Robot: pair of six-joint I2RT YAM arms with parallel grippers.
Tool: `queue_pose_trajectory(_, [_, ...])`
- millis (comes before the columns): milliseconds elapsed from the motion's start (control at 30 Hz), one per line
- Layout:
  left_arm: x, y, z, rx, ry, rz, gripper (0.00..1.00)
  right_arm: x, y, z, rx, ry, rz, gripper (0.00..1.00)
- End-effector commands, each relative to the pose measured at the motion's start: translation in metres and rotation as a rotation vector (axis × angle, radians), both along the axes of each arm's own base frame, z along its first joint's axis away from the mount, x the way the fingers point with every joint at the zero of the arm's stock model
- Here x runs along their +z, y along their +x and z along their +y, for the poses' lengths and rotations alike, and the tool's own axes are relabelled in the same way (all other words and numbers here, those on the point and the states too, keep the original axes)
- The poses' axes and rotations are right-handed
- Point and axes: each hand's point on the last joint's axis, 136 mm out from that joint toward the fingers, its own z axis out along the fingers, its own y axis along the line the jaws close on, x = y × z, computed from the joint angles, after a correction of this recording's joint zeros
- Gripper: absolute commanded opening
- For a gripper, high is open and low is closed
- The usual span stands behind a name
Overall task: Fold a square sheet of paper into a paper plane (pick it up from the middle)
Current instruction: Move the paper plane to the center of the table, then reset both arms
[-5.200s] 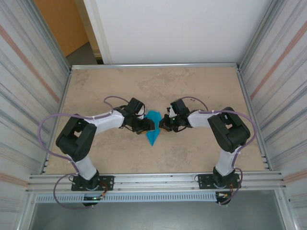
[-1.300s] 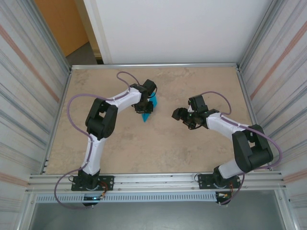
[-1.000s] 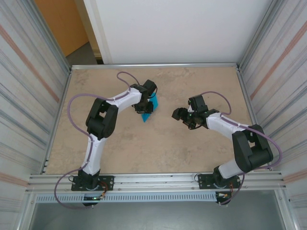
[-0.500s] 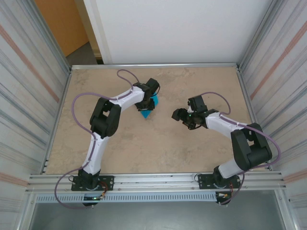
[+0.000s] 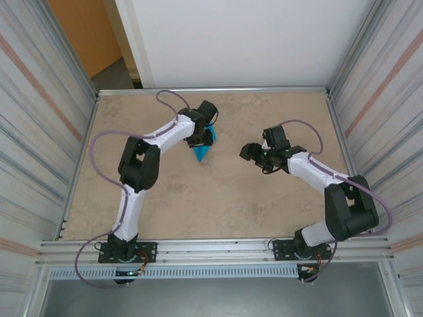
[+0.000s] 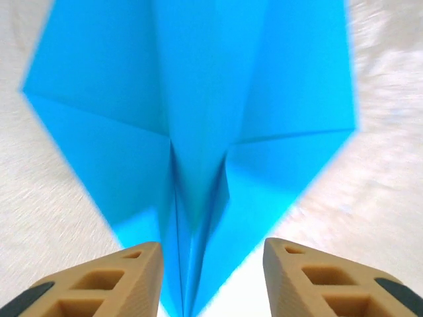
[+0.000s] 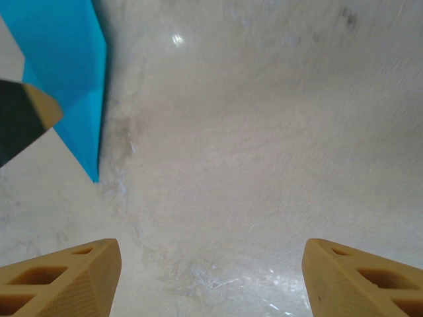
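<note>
1. Since a few seconds ago the paper plane [image 5: 203, 153] has gone from the middle of the table [image 5: 218, 205] to a spot farther out and to the left, carried there by my left claw [image 5: 199, 140]. My right claw [image 5: 247, 152] has drawn back to the right, and my left jaws have parted over the last second.
2. Nearest, both my bases sit on the metal rail [image 5: 218, 249], and a purple cable [image 5: 98, 142] loops out beside my left arm.
3. Farther out, my right claw [image 7: 211, 254] hangs released over bare table [image 7: 251, 132], jaws wide apart. From its camera the paper plane [image 7: 66, 72] lies up and to the left, well apart from it, with one finger [image 7: 39, 109] of my left claw in front of its edge.
4. Farther still, the paper plane [image 6: 192, 119] rests on the table, its point toward my bases. My left claw [image 6: 211, 254] is released. Its fingers [image 6: 125, 277] stand either side of the raised middle fold, and table shows between the paper and the right finger.
5. From above, my left claw covers the paper plane's far end.
6. Beyond stand a white panel [image 5: 238, 39] and ribbed side walls [image 5: 39, 119].
</note>
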Motion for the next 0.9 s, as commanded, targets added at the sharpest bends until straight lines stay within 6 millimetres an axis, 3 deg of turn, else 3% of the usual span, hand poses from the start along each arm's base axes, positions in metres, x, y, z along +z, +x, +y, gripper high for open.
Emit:
queue_pose_trajectory(0, [0.072,-0.009,0.009,0.020,-0.095,-0.104,0.47,0.030,0.004,-0.027,-0.020,-0.100,-0.077,0.73])
queue_pose_trajectory(200, [0.112,-0.033,0.053,0.076,-0.116,-0.232,0.55,0.086,0.004,-0.075,-0.084,-0.258,-0.256,0.82])
queue_pose_trajectory(300, [0.117,-0.048,0.089,0.108,-0.089,-0.317,0.73,0.108,0.001,-0.100,-0.135,-0.355,-0.348,0.99])
queue_pose_trajectory(400, [0.117,-0.063,0.127,0.148,-0.042,-0.408,0.90,0.117,-0.003,-0.127,-0.209,-0.452,-0.398,0.99])
queue_pose_trajectory(467, [0.111,-0.074,0.153,0.183,-0.003,-0.447,0.98,0.116,-0.005,-0.145,-0.272,-0.505,-0.409,0.99])
queue_pose_trajectory(633, [0.099,-0.095,0.214,0.279,0.099,-0.529,0.99,0.094,-0.009,-0.189,-0.424,-0.638,-0.436,0.99])
queue_pose_trajectory(867, [0.088,-0.114,0.274,0.405,0.167,-0.609,0.99,0.054,-0.005,-0.213,-0.445,-0.686,-0.494,0.99])
